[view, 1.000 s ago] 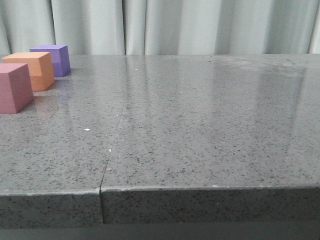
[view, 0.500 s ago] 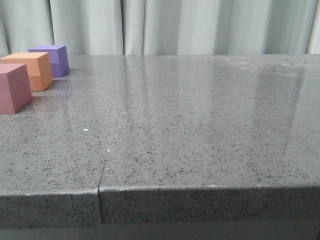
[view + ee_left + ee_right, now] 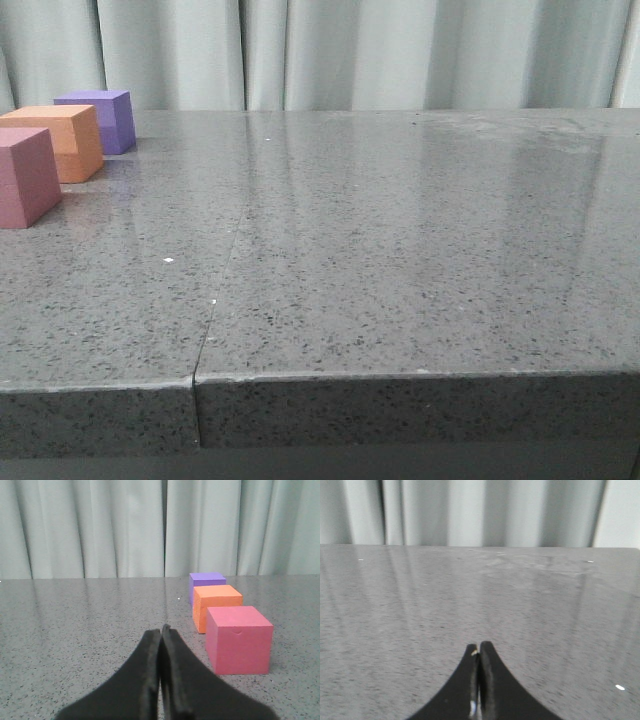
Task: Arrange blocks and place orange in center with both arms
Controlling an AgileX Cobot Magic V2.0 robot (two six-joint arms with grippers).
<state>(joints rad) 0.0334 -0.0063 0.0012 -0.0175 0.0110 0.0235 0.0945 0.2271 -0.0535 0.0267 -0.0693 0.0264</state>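
Observation:
Three cubes stand in a row at the far left of the grey table (image 3: 400, 230): a pink cube (image 3: 25, 177) nearest, the orange cube (image 3: 62, 142) in the middle, a purple cube (image 3: 100, 120) farthest. The left wrist view shows the same row: pink (image 3: 239, 640), orange (image 3: 216, 605), purple (image 3: 206, 584). My left gripper (image 3: 161, 629) is shut and empty, low over the table, short of the pink cube and to one side of it. My right gripper (image 3: 478, 646) is shut and empty over bare table. Neither gripper shows in the front view.
Pale curtains (image 3: 350, 50) hang behind the table's far edge. A seam (image 3: 222, 290) runs across the tabletop from the front edge toward the back. The front edge of the table (image 3: 400, 405) is close to the camera.
The front view has shifted slightly, so the cubes sit a little further left in it. The cubes keep their order and spacing.

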